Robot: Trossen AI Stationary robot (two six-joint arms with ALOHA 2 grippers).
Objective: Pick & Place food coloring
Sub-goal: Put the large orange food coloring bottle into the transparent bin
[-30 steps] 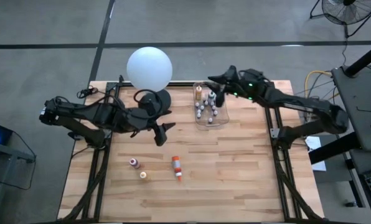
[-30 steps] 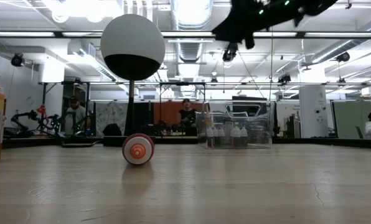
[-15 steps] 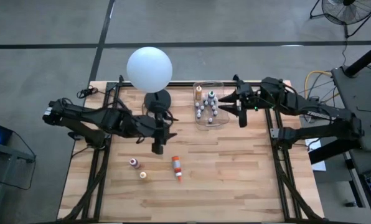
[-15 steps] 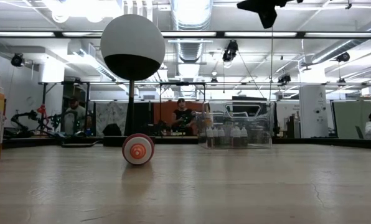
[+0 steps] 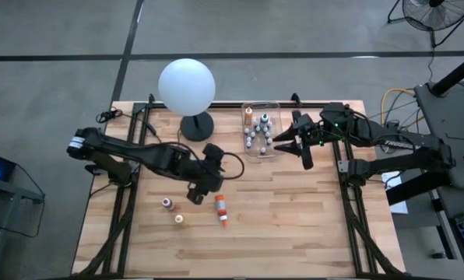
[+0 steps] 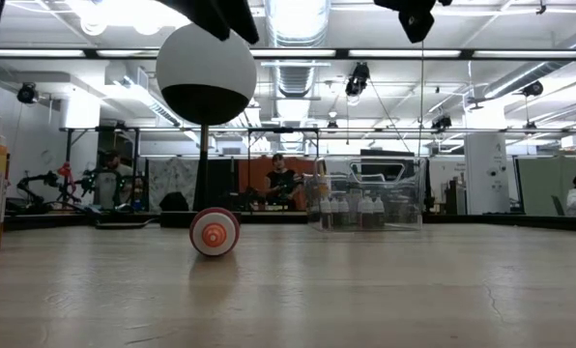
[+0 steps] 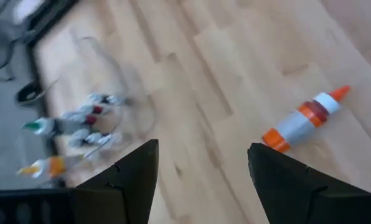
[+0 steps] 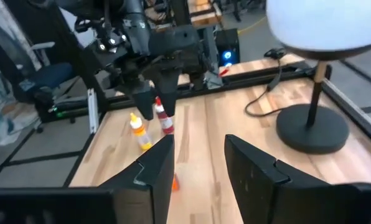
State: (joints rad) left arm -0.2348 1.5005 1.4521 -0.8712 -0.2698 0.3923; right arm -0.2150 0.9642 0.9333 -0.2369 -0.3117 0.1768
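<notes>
Left gripper [image 5: 195,193] is hovering part open beside the orange-capped food coloring bottle [image 5: 220,208] lying near the table's [image 5: 294,218] front edge. Right gripper [image 5: 304,152] is hanging parted, empty, beside the clear bin [image 5: 277,128] (bottles inside blurred, uncountable).

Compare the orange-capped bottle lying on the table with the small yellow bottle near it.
The orange-capped bottle lies on its side; the small yellow bottle stands upright. The orange-capped bottle is longer, with a pale body and orange bands; the yellow bottle is shorter, with a white cap. The orange-capped bottle lies close to the left hand; the yellow bottle is slightly farther off. Both rest on the table, outside the clear bin.
</notes>
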